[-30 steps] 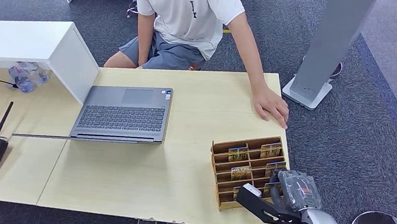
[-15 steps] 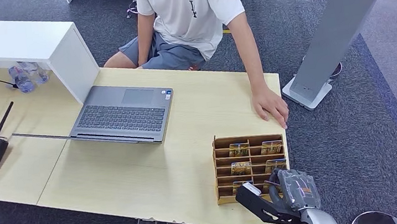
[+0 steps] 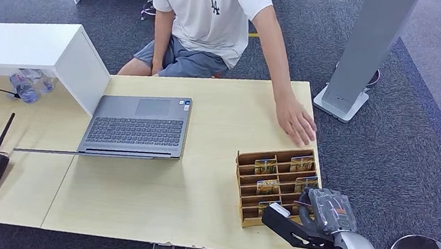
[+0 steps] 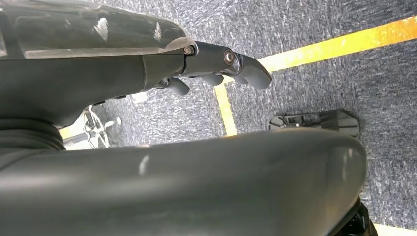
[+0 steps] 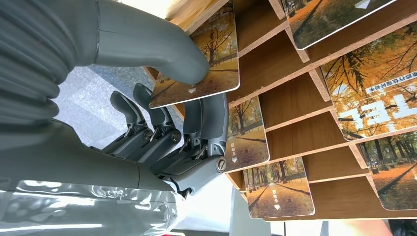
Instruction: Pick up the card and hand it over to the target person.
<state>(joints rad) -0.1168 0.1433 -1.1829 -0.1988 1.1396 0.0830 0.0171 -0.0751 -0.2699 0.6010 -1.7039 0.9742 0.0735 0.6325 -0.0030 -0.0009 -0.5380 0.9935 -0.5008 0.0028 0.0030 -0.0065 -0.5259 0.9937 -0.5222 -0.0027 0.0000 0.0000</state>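
Pinching a card (image 5: pixel 199 73) with my right hand (image 5: pixel 162 118) — thumb on its printed face, fingers behind it, at the near row of the wooden card rack (image 3: pixel 277 183) sitting at about 5 o'clock on the table (image 3: pixel 169 191). More cards (image 5: pixel 280 189) sit in the other slots. My left hand (image 4: pixel 216 61) hangs over carpet, fingers loosely curled on nothing. A person's hand (image 3: pixel 297 121) rests flat on the table just past the rack — roughly 3 o'clock.

The right hand (image 3: pixel 331 210) hides the card rack's (image 3: pixel 248 186) near right corner
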